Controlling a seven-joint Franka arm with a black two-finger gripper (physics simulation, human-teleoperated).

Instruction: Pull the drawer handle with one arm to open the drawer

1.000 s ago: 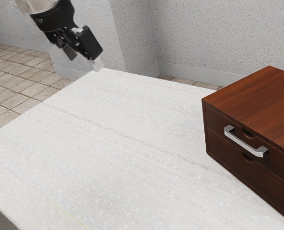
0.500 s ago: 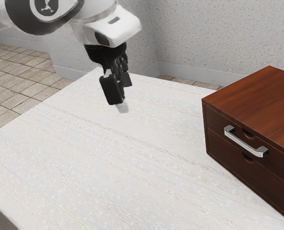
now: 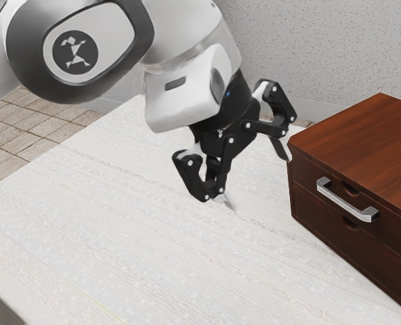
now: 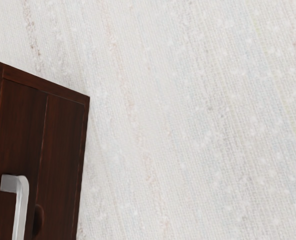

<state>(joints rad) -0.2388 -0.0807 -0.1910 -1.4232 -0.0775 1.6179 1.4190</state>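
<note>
While hanging above the table [image 3: 119,223], holds the black fingers [image 3: 199,177] of the gripper [image 3: 256,179] spread wide, gripping nothing. Points one fingertip down close to the tabletop and the other toward the near top corner of the dark wooden cabinet [image 3: 370,139]; cannot tell whether that tip touches the wood. Stands at the exterior view's left of the cabinet, apart from the silver drawer handle [image 3: 346,201]. Looks down, from the wrist, on the same cabinet [image 4: 43,150] resting on the pale table [image 4: 198,125], with one end of the drawer handle [image 4: 17,205] in sight. Shows the drawer [image 3: 309,169] front flush with the cabinet face, shut, with a second front below it; cannot tell what lies inside either.
</note>
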